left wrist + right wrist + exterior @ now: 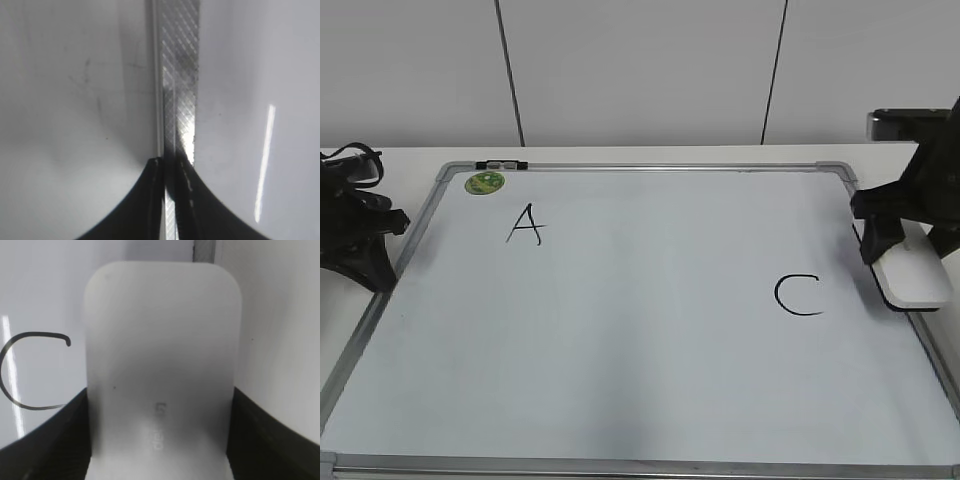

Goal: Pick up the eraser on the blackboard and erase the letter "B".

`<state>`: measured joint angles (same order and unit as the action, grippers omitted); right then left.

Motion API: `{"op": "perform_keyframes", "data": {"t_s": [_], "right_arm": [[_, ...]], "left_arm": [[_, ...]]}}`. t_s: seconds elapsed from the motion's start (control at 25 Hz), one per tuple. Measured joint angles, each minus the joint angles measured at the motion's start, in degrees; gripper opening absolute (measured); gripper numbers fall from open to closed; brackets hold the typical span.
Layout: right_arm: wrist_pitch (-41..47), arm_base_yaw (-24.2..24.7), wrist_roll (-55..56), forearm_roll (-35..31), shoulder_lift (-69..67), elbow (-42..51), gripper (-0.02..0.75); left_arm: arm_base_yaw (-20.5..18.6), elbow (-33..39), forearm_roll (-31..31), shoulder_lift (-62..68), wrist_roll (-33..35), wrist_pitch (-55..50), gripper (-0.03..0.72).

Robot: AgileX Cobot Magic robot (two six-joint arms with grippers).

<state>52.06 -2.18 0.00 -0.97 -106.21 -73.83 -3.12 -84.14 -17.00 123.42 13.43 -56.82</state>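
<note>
The blackboard [620,330] is a white dry-erase board with a silver frame. It carries a black "A" [525,225] and a black "C" [797,296]; no letter "B" shows on it. My right gripper [905,255] is at the board's right edge, shut on the white eraser [915,275]. In the right wrist view the eraser [160,365] fills the space between the jaws [159,440], with the "C" [30,370] to its left. My left gripper [360,235] rests at the board's left edge, shut and empty [170,167], over the frame [180,75].
A small round green magnet [485,183] sits at the board's top left, near a black and silver clip [502,163] on the frame. The board lies on a white table [650,155] against a white panelled wall.
</note>
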Motion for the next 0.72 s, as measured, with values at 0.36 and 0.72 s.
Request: {"op": "perform_keyframes", "data": {"t_s": [0.36,0.72], "right_arm": [[-0.5,0.0,-0.3,0.0,-6.0,-4.4,0.547],[0.1,0.0,-0.5,0.0,-10.1,-7.5,0.547]], "left_arm": [[0.0,0.0,0.0,0.0,0.0,-0.1,0.026],[0.0,0.0,0.0,0.0,0.0,-0.1,0.027]]}}
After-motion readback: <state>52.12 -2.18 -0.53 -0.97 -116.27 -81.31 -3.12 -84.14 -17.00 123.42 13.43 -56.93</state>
